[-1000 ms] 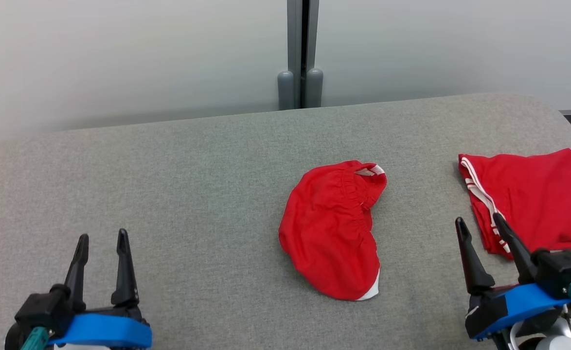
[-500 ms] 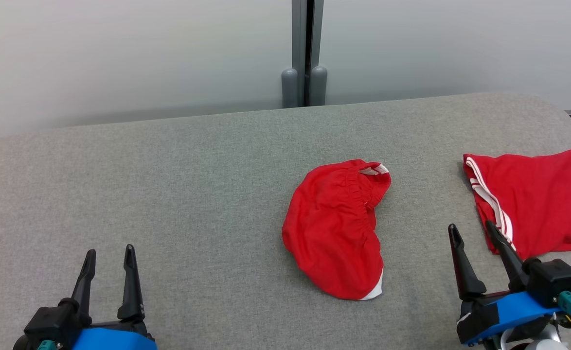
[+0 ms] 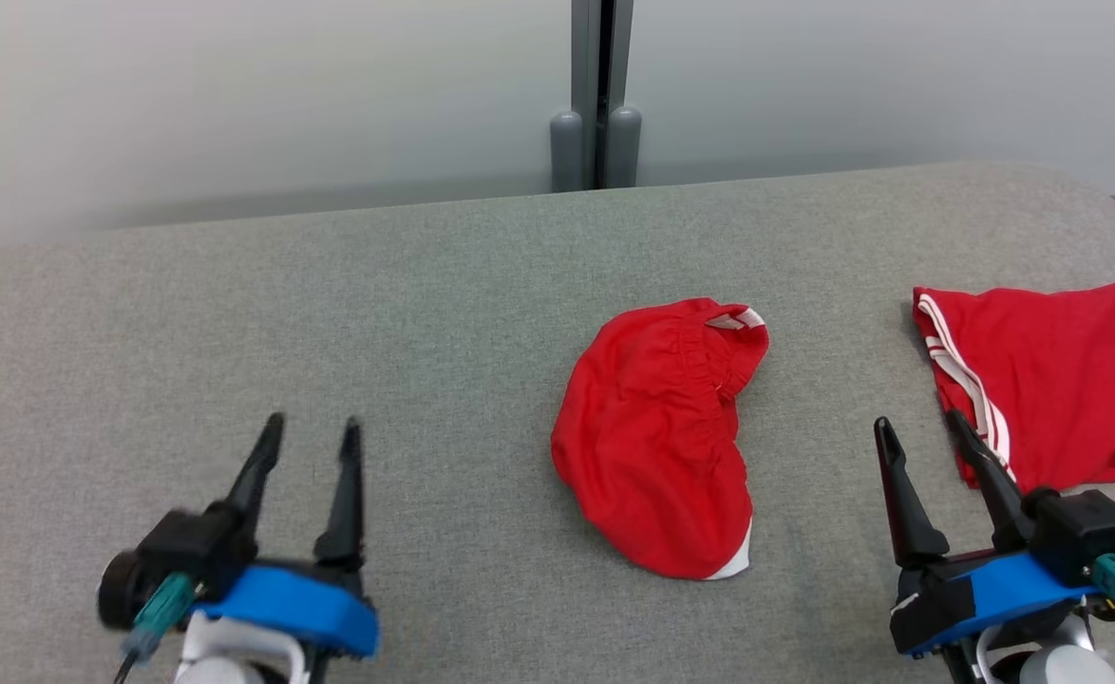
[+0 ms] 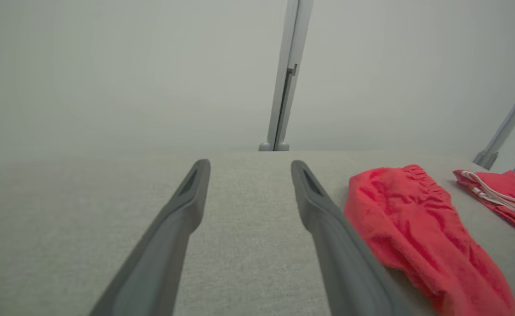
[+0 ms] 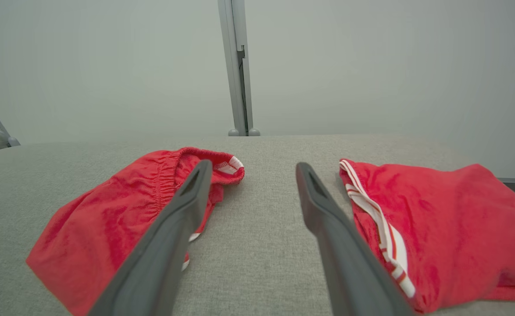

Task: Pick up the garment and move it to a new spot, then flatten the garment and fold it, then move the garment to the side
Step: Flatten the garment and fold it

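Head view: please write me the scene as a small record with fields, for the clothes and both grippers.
surface: grey fabric surface
centre: crumpled red shorts, lying loose, not held
right side: folded red garment with white stripes
left gripper: open, holding nothing, left of the shorts
right gripper: open, holding nothing, between the two garments
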`<state>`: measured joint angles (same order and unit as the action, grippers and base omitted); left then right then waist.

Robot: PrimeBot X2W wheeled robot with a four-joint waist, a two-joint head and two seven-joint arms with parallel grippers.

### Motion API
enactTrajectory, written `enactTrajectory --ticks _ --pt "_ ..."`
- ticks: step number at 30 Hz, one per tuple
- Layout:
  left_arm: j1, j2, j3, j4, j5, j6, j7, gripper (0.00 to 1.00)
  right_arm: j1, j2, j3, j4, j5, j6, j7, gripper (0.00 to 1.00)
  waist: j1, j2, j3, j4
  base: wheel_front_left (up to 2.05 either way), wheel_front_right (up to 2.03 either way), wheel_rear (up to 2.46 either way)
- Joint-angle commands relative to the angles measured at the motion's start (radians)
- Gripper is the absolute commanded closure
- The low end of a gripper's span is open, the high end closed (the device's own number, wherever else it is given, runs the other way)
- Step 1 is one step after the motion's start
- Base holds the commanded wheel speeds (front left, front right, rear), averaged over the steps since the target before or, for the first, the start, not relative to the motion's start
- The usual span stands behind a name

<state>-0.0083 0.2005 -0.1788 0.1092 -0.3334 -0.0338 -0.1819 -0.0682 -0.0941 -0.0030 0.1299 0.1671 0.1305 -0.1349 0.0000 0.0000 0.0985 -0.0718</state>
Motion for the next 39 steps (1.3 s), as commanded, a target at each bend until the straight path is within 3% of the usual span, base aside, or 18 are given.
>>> enactTrajectory --ticks 1,6,12,16,22,26,30,31,32,33,34,39 --pt "-0.063 -0.007 -0.035 -0.011 0.013 -0.016 0.046 0.00 -0.013 -0.003 -0.001 -0.008 -0.005 0.001 -0.008 0.00 0.0000 0.0000 0.010 0.005 0.00 0.00 0.00" --pt "-0.259 -0.046 -0.185 0.034 0.008 -0.070 0.269 0.00 -0.032 0.004 0.013 -0.022 -0.004 0.001 -0.002 0.00 0.0000 0.0000 0.044 -0.006 0.00 0.00 0.00" --pt "-0.484 -0.106 -0.299 0.164 -0.016 -0.087 0.515 0.00 -0.076 0.012 0.063 -0.019 0.004 0.001 -0.010 0.00 0.0000 0.0000 0.107 -0.063 0.00 0.00 0.00" --pt "-0.588 -0.135 -0.334 0.251 -0.039 -0.062 0.615 0.00 -0.103 0.017 0.085 -0.006 0.009 0.001 -0.020 0.00 0.0000 0.0000 0.150 -0.109 0.00 0.00 0.00" --pt "-0.686 -0.149 -0.392 0.351 -0.075 -0.013 0.654 0.00 -0.141 0.024 0.110 0.027 0.016 0.001 -0.040 0.00 0.0000 0.0000 0.186 -0.165 0.00 0.00 0.00" --pt "-0.727 -0.149 -0.447 0.375 -0.157 0.019 0.667 0.00 -0.161 0.026 0.122 0.044 0.020 0.001 -0.051 0.00 0.0000 0.0000 0.196 -0.189 0.00 0.00 0.00" --pt "-0.760 -0.149 -0.502 0.438 -0.177 0.084 0.708 0.00 -0.178 0.030 0.137 0.060 0.024 0.001 -0.060 0.00 0.0000 0.0000 0.198 -0.210 0.00 0.00 0.00" --pt "-0.766 -0.149 -0.511 0.460 -0.171 0.098 0.724 0.05 -0.181 0.032 0.141 0.063 0.024 0.001 -0.062 0.00 0.0000 0.0000 0.198 -0.214 0.00 0.00 0.00" --pt "-0.775 -0.149 -0.522 0.481 -0.164 0.109 0.738 0.27 -0.183 0.032 0.144 0.066 0.025 0.001 -0.065 0.00 0.0000 0.0000 0.198 -0.217 0.00 0.00 0.00" --pt "-0.783 -0.149 -0.528 0.496 -0.160 0.116 0.745 0.79 -0.184 0.033 0.145 0.069 0.026 0.001 -0.067 0.00 0.0000 0.0000 0.199 -0.219 0.00 0.00 0.00" --pt "-0.783 -0.149 -0.531 0.508 -0.162 0.117 0.752 1.00 -0.187 0.034 0.146 0.070 0.027 0.001 -0.069 0.00 0.0000 0.0000 0.198 -0.219 0.00 0.00 0.00" --pt "-0.784 -0.150 -0.524 0.498 -0.206 0.106 0.679 1.00 -0.181 0.032 0.136 0.078 0.024 0.001 -0.074 0.00 0.0000 0.0000 0.188 -0.206 0.00 0.00 0.00"
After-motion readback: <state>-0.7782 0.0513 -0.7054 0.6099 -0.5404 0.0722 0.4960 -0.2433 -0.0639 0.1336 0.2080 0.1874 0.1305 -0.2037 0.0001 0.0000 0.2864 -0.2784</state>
